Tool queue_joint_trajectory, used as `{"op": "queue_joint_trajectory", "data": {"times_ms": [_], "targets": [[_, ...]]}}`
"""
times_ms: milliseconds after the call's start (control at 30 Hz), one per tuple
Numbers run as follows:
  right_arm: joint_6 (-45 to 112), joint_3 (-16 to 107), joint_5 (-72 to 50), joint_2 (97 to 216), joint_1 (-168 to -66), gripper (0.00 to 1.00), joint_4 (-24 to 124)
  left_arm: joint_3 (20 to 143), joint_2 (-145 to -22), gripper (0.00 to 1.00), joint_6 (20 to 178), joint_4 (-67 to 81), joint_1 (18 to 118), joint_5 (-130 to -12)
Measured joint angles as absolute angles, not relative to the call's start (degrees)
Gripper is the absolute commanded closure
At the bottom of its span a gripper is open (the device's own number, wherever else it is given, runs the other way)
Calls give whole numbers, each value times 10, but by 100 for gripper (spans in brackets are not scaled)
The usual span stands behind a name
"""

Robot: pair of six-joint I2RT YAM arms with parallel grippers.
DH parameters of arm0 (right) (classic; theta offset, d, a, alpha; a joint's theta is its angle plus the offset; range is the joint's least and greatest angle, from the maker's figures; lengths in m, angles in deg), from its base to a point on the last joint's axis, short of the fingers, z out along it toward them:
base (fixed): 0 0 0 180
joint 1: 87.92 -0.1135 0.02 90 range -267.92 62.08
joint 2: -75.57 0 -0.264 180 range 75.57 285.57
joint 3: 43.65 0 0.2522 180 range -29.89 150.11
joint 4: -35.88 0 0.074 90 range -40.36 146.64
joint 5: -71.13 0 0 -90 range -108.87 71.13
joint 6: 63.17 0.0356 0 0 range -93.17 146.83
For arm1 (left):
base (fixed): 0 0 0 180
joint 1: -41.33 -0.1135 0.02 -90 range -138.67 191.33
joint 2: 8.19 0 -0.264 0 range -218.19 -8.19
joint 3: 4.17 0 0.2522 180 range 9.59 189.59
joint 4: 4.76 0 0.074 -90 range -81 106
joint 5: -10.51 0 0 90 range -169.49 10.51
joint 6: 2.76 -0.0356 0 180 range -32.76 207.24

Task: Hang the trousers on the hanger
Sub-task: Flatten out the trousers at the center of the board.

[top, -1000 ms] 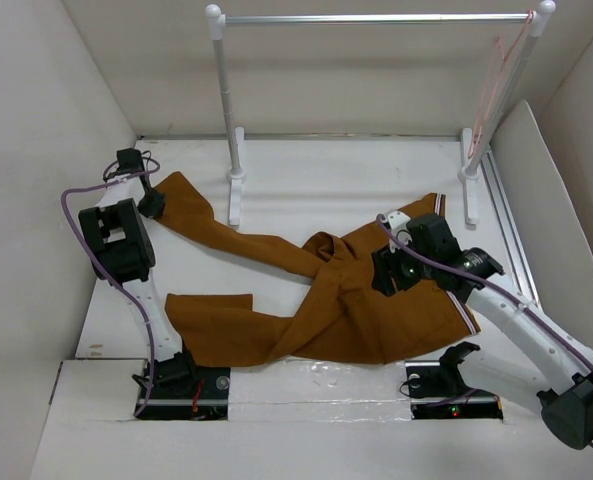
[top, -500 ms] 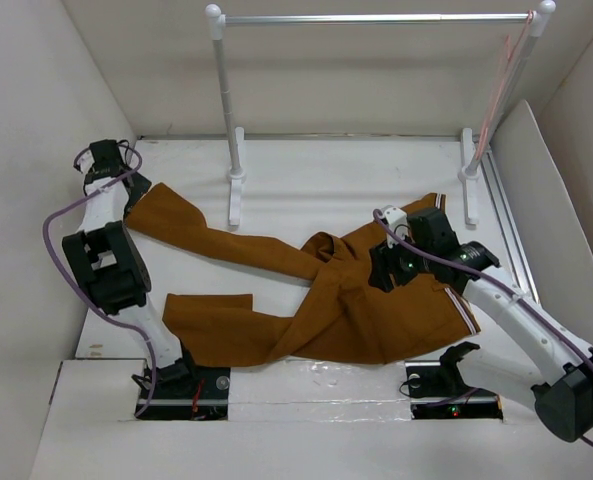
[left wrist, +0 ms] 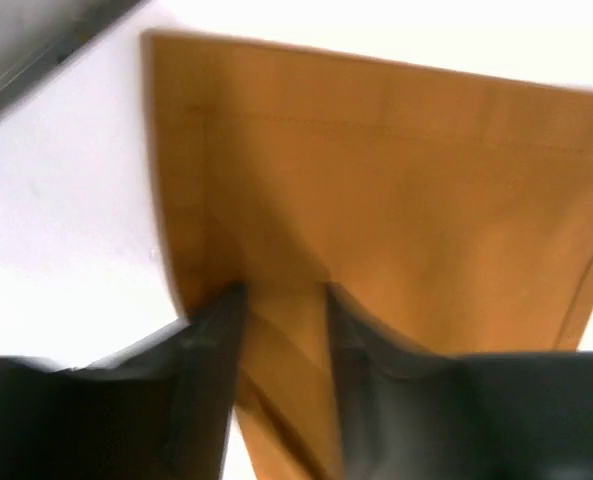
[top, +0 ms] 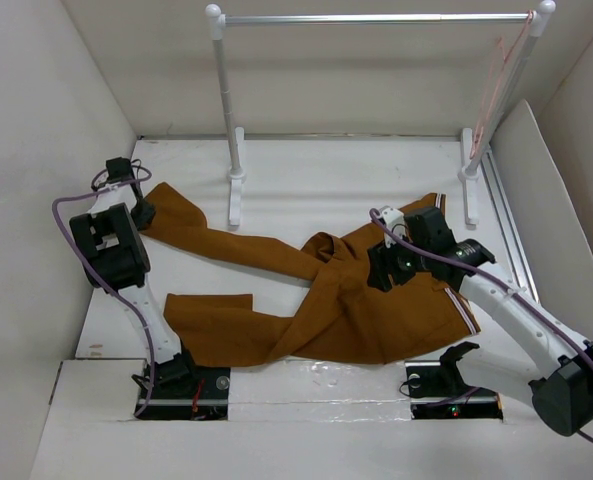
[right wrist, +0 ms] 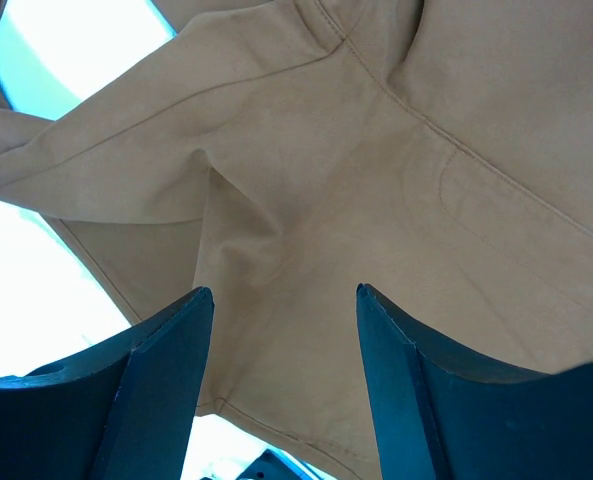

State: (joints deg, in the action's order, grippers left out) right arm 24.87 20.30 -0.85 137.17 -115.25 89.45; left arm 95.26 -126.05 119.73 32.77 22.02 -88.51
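Hovering over trousers sprawled on table, right gripper gapes wide, empty, above seat. Left gripper, part-open, straddles leg cuff. Hanger hangs at rail end, well apart. Best approach: pinch both cuff layers squarely.

One pair of trousers down on the one table, and count two legs sprawling from it. One hanger up top, one rail, and under that rail two white posts. Two arms out there: left arm, right arm. That makes two grippers, the left gripper and the right gripper, and each wrist view shows two fingers, four in all.
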Motion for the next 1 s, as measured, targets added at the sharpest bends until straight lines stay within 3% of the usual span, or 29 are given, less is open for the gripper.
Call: {"op": "queue_joint_trajectory", "data": {"times_ms": [33, 233, 267, 333, 400, 633, 933, 1000], "targets": [[249, 203, -9, 1372, -1151, 35, 894, 937, -1252, 100, 1197, 319, 220, -884], [247, 205, -8, 1374, -1143, 35, 891, 908, -1228, 100, 1199, 313, 220, -863], [246, 207, -8, 1376, -1141, 35, 891, 910, -1226, 93, 1199, 317, 223, -864], [244, 213, -8, 1383, -1139, 35, 890, 924, -1217, 65, 1195, 331, 242, -870], [242, 215, -8, 1389, -1138, 35, 886, 970, -1213, 53, 1178, 350, 270, -885], [243, 216, 0, 1404, -1138, 35, 879, 1224, -1270, 53, 1123, 377, 384, -964], [243, 241, 0, 1413, -1140, 34, 879, 1290, -1471, 56, 1107, 442, 392, -1033], [243, 242, -3, 1413, -1143, 33, 882, 1310, -1469, 57, 1101, 443, 392, -1044]]}}
